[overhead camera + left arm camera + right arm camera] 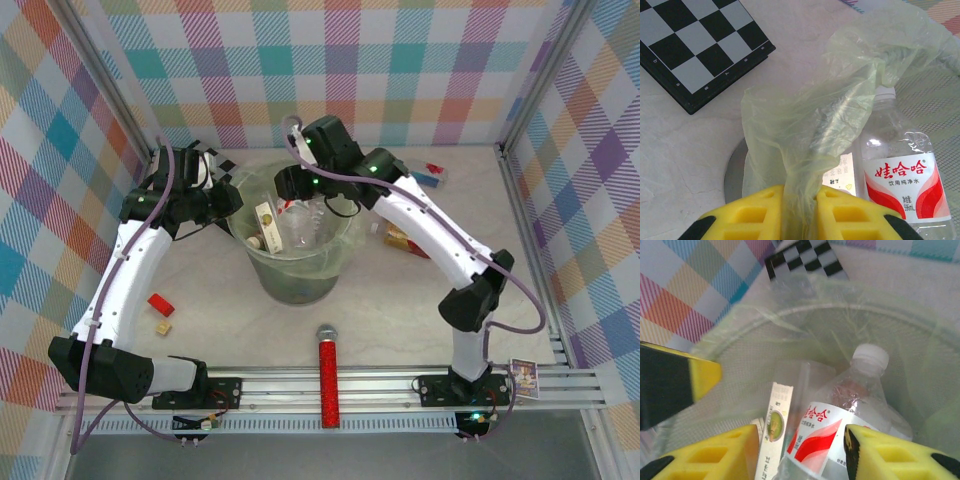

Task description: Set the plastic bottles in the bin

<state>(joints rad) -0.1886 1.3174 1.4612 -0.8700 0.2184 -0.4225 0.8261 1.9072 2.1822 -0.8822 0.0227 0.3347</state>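
The left arm bends in to the left rim of the bin [300, 285], its left gripper [800, 196] pinched shut on a fold of the liner [840, 90]. The bin stands mid-table, with clear bottles [860, 395] bearing red-and-white labels lying inside. The right arm arches over from the right. Its right gripper [797, 440] hangs above them, jaws apart, holding nothing. Two loose bottles [432, 175] lie right of the bin on the pale table [240, 330], with plaid walls [340, 70] all round.

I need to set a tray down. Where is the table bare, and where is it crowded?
Bare tabletop lies between the bin, the red microphone and the right arm's base; more lies right of that arm. Crowded: the bin's mouth, where the left gripper pinches the liner and the right gripper hovers above a water bottle.
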